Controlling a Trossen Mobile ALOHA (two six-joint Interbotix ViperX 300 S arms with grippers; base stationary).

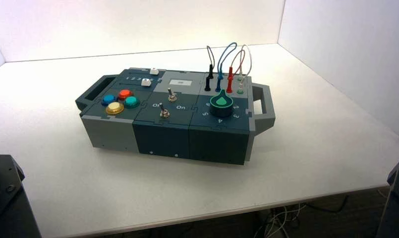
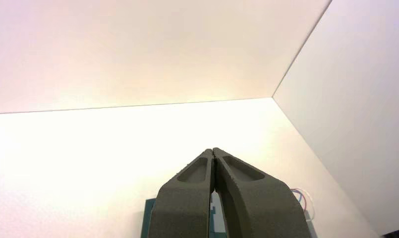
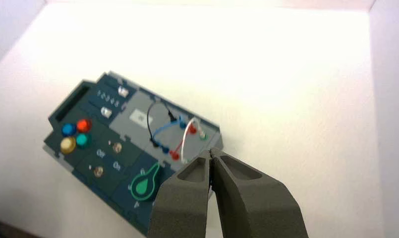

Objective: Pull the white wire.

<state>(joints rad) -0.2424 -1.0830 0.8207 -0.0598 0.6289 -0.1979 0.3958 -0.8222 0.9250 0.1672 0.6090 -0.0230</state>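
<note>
Toward the table's [image 1: 331,148] far right corner, the white wire [image 1: 246,59] loops plugged into my box [image 1: 162,134], behind the green dial. Both pincers, left [image 2: 213,152] and right [image 3: 210,153], hover pressed together.

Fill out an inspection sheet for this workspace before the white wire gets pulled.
Surface: white table, carrying only the box.
Job's things: white wire, looped, both ends plugged in at the box's right rear corner.
Clutter: nothing seen.
Grippers: left gripper shut, empty, raised over the box; right gripper shut, empty, above the box, not touching the wires.
Cables: black wire, blue wire, red wire looped beside the white one; loose cords under the table's front edge.
Surroundings: white walls.
</note>
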